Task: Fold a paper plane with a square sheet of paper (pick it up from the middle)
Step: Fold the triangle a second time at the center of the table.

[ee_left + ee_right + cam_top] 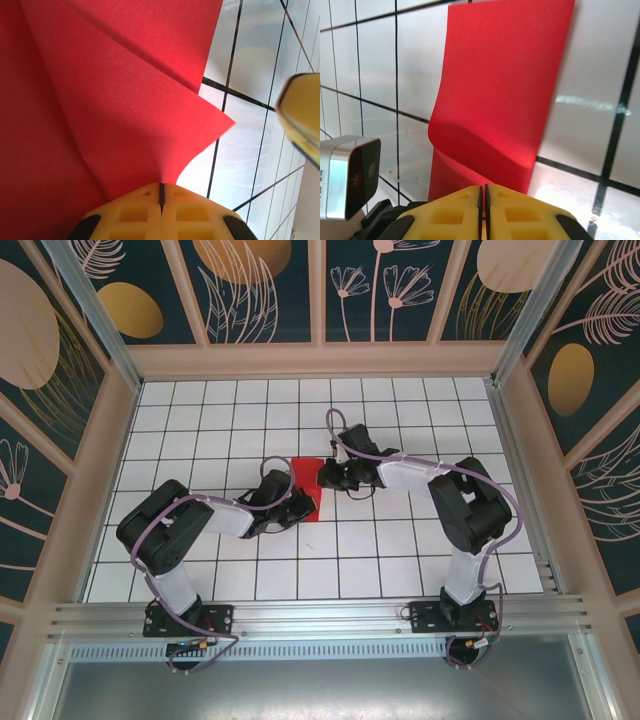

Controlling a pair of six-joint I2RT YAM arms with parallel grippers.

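- Square sheet of paper (308, 495): partly creased, on the tiles between both grippers.
- left gripper (161, 192): fingers (131, 216) pressed together, pinching a raised flap.
- right gripper (483, 192): slightly open near the curled edge.
- Looks mid-fold; the next move probably means carrying a flap across and flattening the crease.

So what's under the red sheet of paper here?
The white tiled table runs up to the square sheet of paper, and bare tile shows past its lifted edge in the left wrist view. Anything under the flat part is covered.
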